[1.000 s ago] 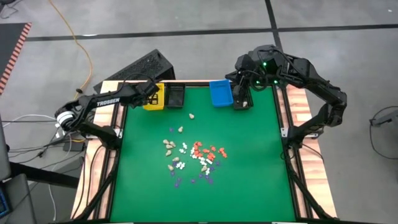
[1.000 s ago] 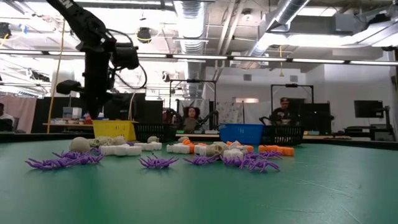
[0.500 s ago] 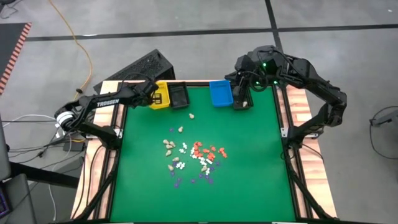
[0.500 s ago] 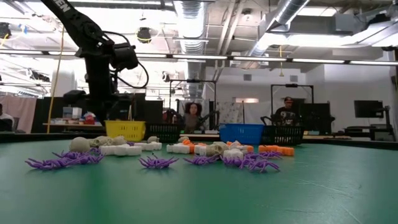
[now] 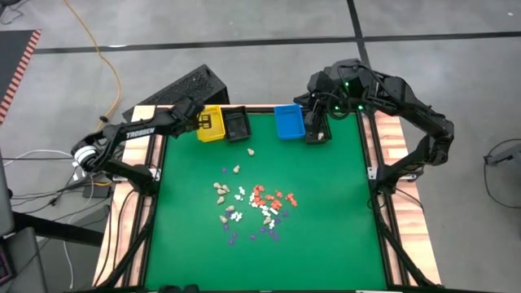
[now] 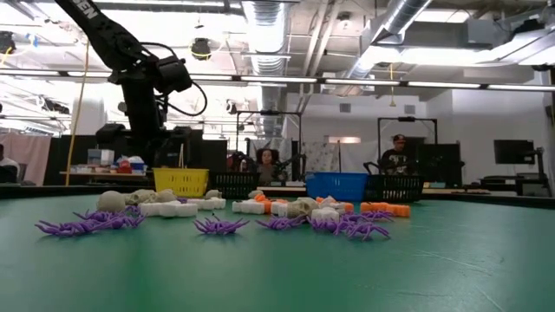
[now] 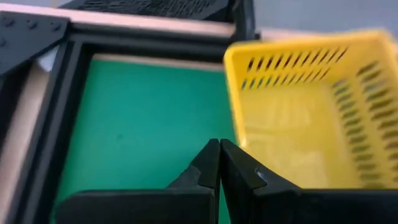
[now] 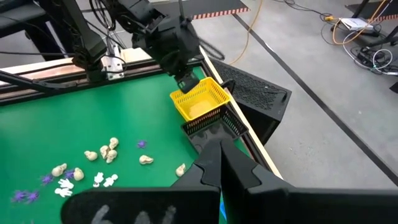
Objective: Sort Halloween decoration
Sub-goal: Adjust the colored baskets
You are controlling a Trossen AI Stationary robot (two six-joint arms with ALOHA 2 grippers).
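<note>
The Halloween decoration (image 5: 252,205) is a loose cluster of tiny white, cream, orange and purple pieces lying mid-table; in the low view the pieces (image 6: 260,212) spread across the near felt. The yellow bin (image 5: 212,124) stands at the far edge, against a black bin (image 5: 237,126). My left gripper (image 5: 197,124) is shut, at the yellow bin's left end. My right gripper (image 5: 316,130) is shut and waits at the far edge, right of the blue bin (image 5: 289,122). My left gripper (image 7: 219,144) is shut, and the outer side of one finger lies against the yellow bin's left end wall (image 7: 234,127), near its corner. It comes from the table's left, slanting down. The bin stands upright on the table.
The bins line the far edge: yellow (image 6: 182,182), black (image 6: 232,184), blue (image 6: 336,185) and another black one (image 6: 395,186). A raised dark frame (image 7: 62,106) borders the green table. The table's nearest strip and right side are bare felt. People sit in the room beyond.
My left gripper has moved toward the table's right with its fingers shut, sliding the yellow bin along the far edge to the right. The black bin beside it has also shifted slightly right. The right arm and the decoration pieces have stayed still.
</note>
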